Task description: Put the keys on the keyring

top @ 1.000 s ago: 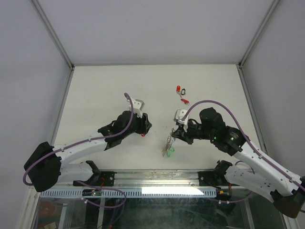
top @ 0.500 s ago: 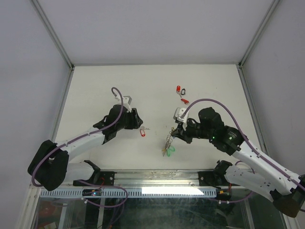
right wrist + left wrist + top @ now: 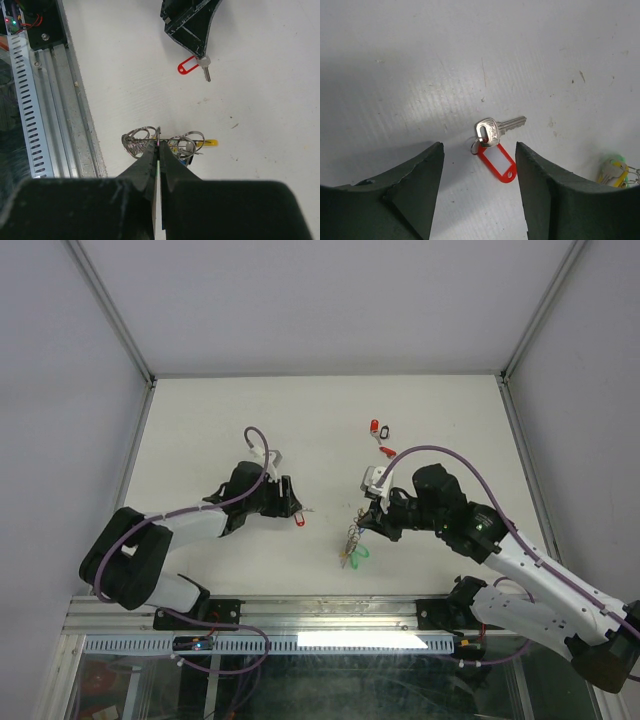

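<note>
A silver key with a red tag (image 3: 496, 159) lies flat on the white table, just ahead of my open left gripper (image 3: 479, 148), which touches nothing. It also shows in the top view (image 3: 300, 521) and the right wrist view (image 3: 189, 65). My right gripper (image 3: 158, 145) is shut on the keyring (image 3: 140, 137), a bunch of silvery wire loops with a yellow arc (image 3: 207, 143). In the top view the keyring (image 3: 352, 540) hangs below the right gripper (image 3: 366, 520), with a green tag (image 3: 359, 555) at its bottom. Three more tagged keys (image 3: 381, 428) lie at the back.
A metal rail (image 3: 35, 100) runs along the table's near edge, close to the keyring. The left gripper's fingers (image 3: 192, 30) show at the top of the right wrist view. The keyring's green and yellow end (image 3: 616, 171) shows at the lower right of the left wrist view.
My left gripper has come down close to the red-tagged key on the table. The right gripper and keyring have barely moved.
</note>
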Motion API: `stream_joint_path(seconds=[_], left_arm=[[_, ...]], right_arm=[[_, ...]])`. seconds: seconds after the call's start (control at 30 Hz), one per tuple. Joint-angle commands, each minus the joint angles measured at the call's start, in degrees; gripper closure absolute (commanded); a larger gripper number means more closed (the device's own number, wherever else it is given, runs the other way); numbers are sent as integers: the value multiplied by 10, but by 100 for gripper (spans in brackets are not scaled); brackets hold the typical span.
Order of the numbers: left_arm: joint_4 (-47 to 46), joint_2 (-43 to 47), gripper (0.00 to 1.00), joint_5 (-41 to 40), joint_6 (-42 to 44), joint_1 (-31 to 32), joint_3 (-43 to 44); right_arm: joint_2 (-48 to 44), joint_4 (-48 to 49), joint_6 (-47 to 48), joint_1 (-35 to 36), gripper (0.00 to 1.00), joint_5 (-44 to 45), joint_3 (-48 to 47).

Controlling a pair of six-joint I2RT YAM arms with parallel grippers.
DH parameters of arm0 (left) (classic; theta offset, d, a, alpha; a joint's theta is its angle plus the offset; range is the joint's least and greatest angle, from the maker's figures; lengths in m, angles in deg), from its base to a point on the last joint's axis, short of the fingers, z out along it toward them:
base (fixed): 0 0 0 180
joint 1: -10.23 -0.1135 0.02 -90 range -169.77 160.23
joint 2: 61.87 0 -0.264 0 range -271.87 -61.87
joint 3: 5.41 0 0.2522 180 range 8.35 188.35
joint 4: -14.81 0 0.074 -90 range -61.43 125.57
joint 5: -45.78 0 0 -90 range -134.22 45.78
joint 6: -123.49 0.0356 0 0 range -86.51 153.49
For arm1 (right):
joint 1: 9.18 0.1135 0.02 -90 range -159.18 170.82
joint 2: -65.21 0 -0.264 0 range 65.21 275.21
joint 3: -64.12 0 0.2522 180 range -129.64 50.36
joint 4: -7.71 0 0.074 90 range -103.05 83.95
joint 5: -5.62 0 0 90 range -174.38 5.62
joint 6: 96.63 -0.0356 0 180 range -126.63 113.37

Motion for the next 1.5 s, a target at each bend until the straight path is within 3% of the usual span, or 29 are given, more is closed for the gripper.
stream_joint_path(seconds=[0.0,0.3,0.97,1.13,1.4,1.47], left_arm=[[-61,-27,44,66,26,-3,-10],[-68,-65,55,84,36,-11,-18],[-61,-36,70,102,15,-11,-49],[-60,-31,78,98,12,-12,-50],[-53,-26,100,91,14,-11,-41],[-46,-17,100,87,20,-11,-31]], right_arm=[[-1,28,-4,2,100,-12,-17],[6,28,-6,2,100,-21,-18],[9,34,-8,2,100,-25,-11],[12,35,-8,2,100,-28,-10],[12,33,1,2,100,-15,-10],[10,31,4,2,100,-13,-11]])
